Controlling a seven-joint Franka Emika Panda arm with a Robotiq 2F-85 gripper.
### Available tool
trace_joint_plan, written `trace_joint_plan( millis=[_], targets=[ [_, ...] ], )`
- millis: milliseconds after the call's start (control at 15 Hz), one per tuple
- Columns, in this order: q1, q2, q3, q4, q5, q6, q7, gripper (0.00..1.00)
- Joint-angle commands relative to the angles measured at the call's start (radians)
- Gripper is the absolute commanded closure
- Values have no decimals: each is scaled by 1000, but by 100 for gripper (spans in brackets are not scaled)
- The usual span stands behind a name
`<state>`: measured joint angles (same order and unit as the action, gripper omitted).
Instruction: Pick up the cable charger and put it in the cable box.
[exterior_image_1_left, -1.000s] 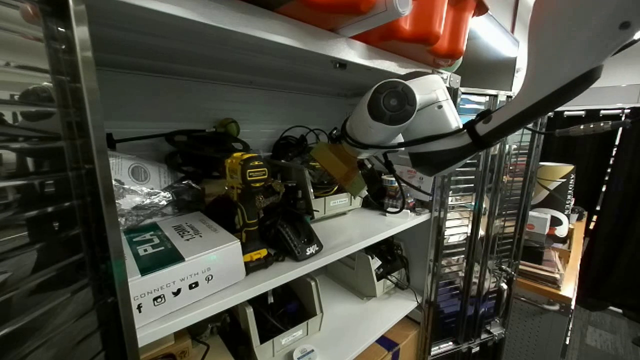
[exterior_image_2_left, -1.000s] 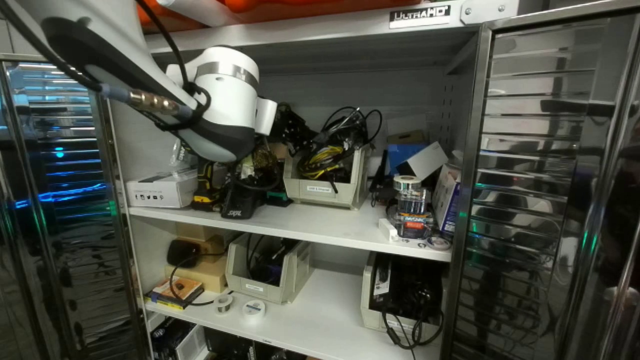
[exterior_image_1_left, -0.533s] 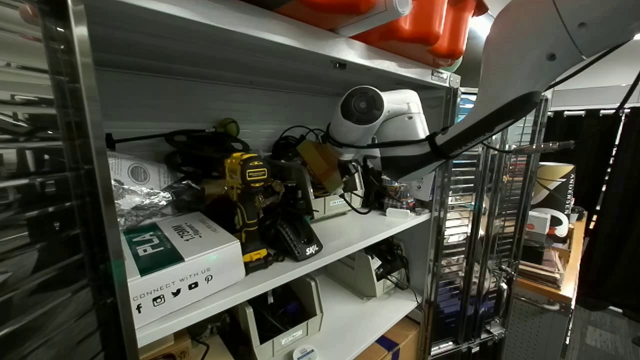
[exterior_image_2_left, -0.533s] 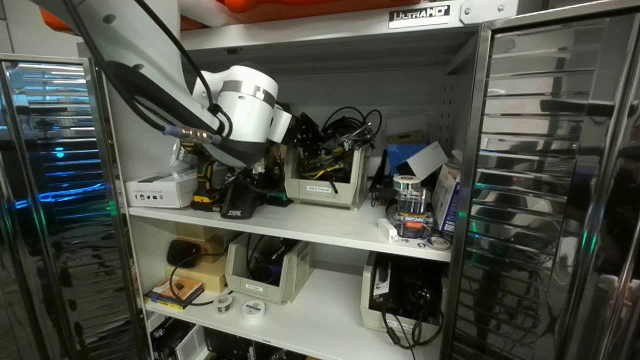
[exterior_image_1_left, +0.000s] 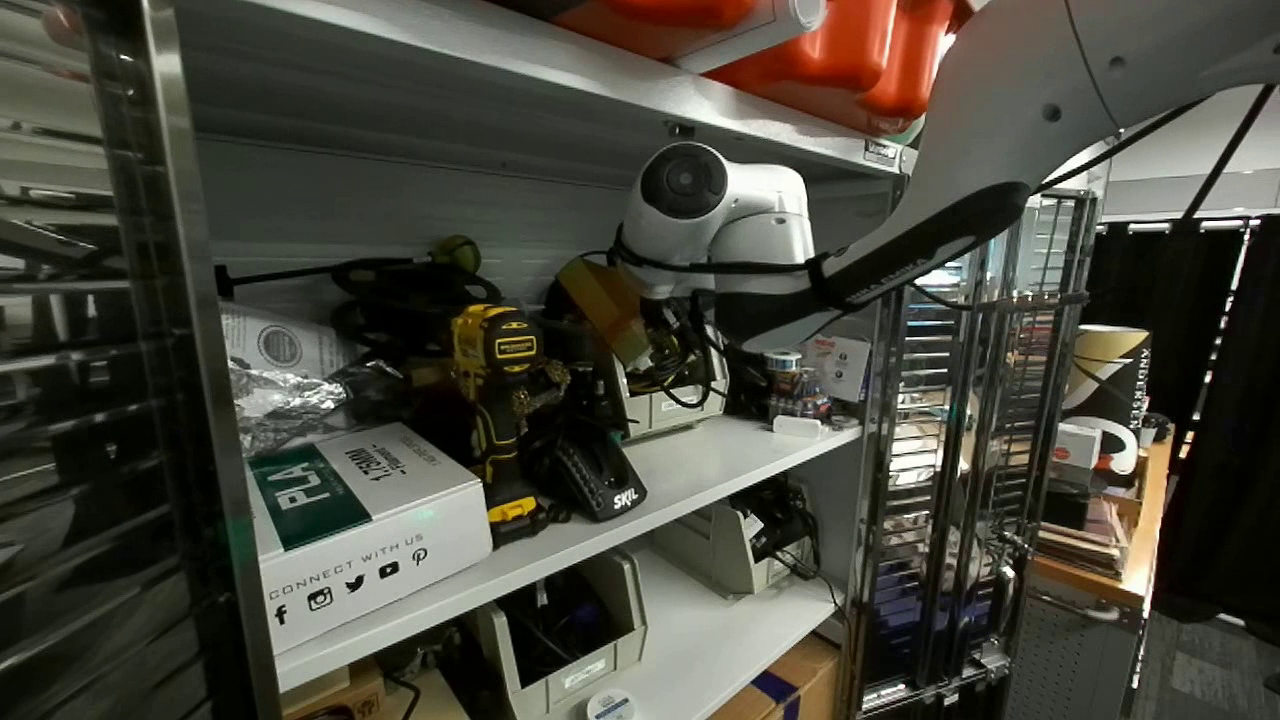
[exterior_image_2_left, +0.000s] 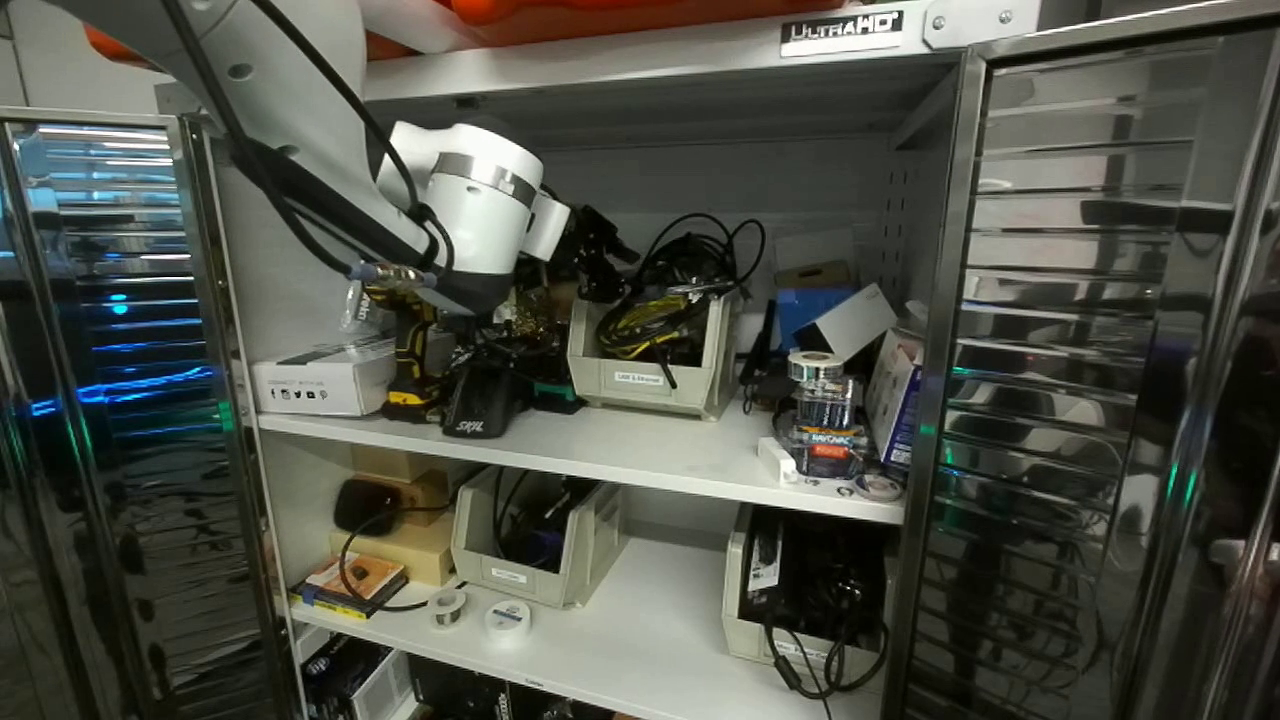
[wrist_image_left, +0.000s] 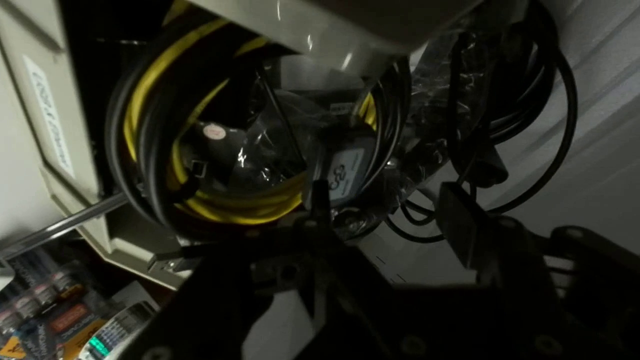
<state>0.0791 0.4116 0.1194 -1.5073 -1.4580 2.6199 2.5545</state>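
The cable box (exterior_image_2_left: 640, 395) is an off-white, low-walled bin with a front label on the upper shelf. It also shows in an exterior view (exterior_image_1_left: 668, 410) and in the wrist view (wrist_image_left: 70, 115), full of black and yellow coiled cables (wrist_image_left: 240, 205). My gripper (wrist_image_left: 385, 200) is open with nothing between its fingers, above the cables at the bin's side; it also shows in an exterior view (exterior_image_2_left: 612, 262). A dark cylinder with a looped black cable (wrist_image_left: 487, 167) lies beyond the right fingertip. I cannot tell which piece is the cable charger.
A drill (exterior_image_1_left: 500, 400), a black SKIL charger (exterior_image_1_left: 590, 475) and the PLA carton (exterior_image_1_left: 370, 530) stand beside the bin. Batteries and tape (exterior_image_2_left: 825, 430) lie on its other side. Two similar bins (exterior_image_2_left: 535, 580) (exterior_image_2_left: 740, 630) stand below. The shelf above (exterior_image_2_left: 650, 75) overhangs the arm.
The arm has moved deeper into the shelf over the bin, leftward in an exterior view, then slightly up. The thin cable hanging from the wrist moved with it. The shelf's objects look unchanged.
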Motion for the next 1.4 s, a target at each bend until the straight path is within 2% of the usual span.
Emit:
trace_joint_plan(
  millis=[0,67,133,467,733,800,1067,1333],
  targets=[
    [-4,0,5,28,28,-20,-96,11],
    [-7,-8,4,19,28,-21,-107,2],
    [-10,-18,5,9,31,-23,-120,0],
    [-32,-108,20,-97,110,-13,-256,0],
    [-57,-208,53,-247,306,-7,-461,0],
    [-24,-235,16,-282,362,-1,-512,0],
    [-18,-353,9,-438,533,10,-694,0],
    [-15,-470,10,-599,776,-6,-935,0]
  ],
)
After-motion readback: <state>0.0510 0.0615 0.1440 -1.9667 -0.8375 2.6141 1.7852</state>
